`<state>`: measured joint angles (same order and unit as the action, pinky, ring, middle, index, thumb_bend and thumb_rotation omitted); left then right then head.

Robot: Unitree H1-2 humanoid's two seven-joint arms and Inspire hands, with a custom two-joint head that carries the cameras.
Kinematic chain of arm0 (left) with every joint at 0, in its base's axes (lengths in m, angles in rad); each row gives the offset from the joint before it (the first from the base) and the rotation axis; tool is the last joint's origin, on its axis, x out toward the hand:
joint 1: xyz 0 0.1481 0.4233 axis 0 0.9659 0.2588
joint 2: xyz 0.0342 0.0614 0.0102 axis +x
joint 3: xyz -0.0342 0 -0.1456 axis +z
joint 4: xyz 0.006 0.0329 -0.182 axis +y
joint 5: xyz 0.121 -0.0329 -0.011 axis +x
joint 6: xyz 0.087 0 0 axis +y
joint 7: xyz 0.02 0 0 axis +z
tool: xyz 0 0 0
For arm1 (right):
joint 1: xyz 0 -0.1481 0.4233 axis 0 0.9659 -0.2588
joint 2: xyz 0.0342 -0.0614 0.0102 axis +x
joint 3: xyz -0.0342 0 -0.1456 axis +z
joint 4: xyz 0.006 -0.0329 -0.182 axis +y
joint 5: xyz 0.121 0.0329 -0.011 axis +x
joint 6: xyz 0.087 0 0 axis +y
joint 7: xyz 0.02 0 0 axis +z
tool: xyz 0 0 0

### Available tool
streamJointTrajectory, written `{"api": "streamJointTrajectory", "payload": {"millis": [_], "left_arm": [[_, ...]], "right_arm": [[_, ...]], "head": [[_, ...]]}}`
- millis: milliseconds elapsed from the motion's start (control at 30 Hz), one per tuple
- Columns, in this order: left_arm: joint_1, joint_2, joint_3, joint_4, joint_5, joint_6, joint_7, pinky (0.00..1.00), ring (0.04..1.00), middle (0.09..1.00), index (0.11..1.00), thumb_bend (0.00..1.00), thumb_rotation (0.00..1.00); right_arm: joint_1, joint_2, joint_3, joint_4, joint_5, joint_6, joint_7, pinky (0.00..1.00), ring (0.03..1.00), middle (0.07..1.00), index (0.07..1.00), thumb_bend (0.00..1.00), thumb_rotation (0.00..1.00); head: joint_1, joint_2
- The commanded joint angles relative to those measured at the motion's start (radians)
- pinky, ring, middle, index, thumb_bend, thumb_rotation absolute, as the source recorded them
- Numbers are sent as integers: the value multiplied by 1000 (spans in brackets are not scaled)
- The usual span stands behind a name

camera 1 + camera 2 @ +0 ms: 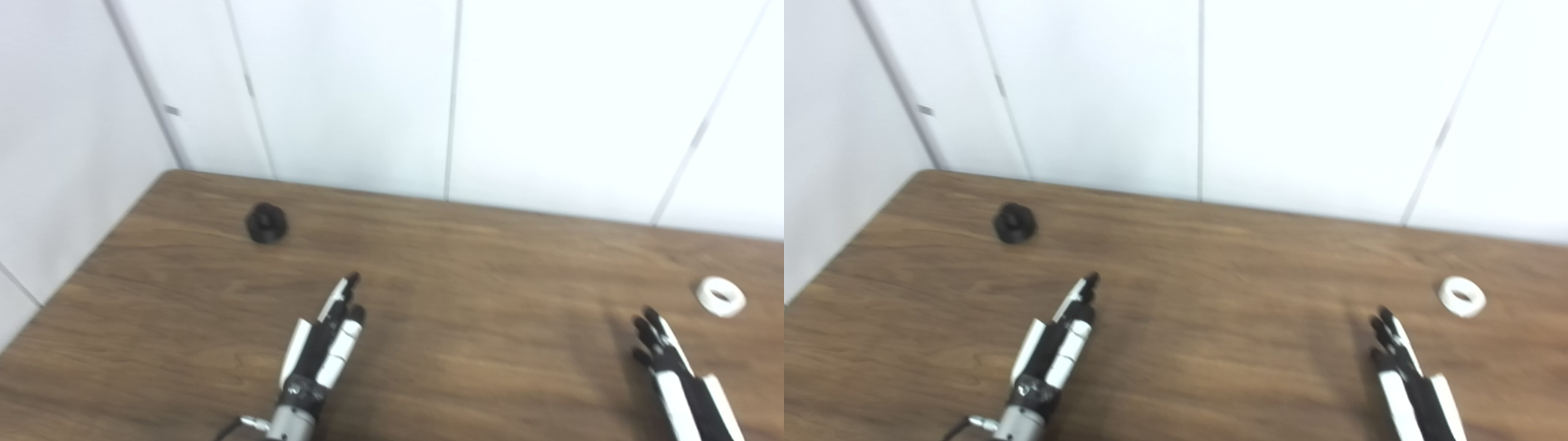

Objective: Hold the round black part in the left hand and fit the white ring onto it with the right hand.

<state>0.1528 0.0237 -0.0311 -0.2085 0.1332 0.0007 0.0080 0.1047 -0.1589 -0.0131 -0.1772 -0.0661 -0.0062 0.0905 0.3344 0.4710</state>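
Both robot hands, left (321, 343) and right (670, 361), hovered empty with fingers extended above the desk (465, 275); black part (266, 223) sat beyond the left, white ring (721, 296) near the right.

My wooden surface (441, 288) carries a round black part (266, 223) at far left and a white ring (721, 296) at right, well apart.

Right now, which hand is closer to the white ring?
Right. The right hand sits just short of the white ring, which lies slightly beyond and to its right. The left hand is far across the table.
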Motion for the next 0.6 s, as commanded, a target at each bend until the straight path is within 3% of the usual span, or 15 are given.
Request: {"api": "streamJointTrajectory", "payload": {"millis": [0, 567], "left_arm": [[7, -15, -18, 18, 16, -9, 4, 1000, 1000, 1000, 984, 578, 893], [13, -9, -34, 31, 30, -22, 26, 1000, 1000, 1000, 997, 538, 892]], "right_arm": [[-3, -18, -12, 9, 17, -2, 8, 1000, 995, 970, 993, 572, 1000], [-3, -27, -2, 32, 0, -28, 0, 1000, 985, 955, 993, 531, 1000]], "head": [[4, -5], [-20, -3]]}}
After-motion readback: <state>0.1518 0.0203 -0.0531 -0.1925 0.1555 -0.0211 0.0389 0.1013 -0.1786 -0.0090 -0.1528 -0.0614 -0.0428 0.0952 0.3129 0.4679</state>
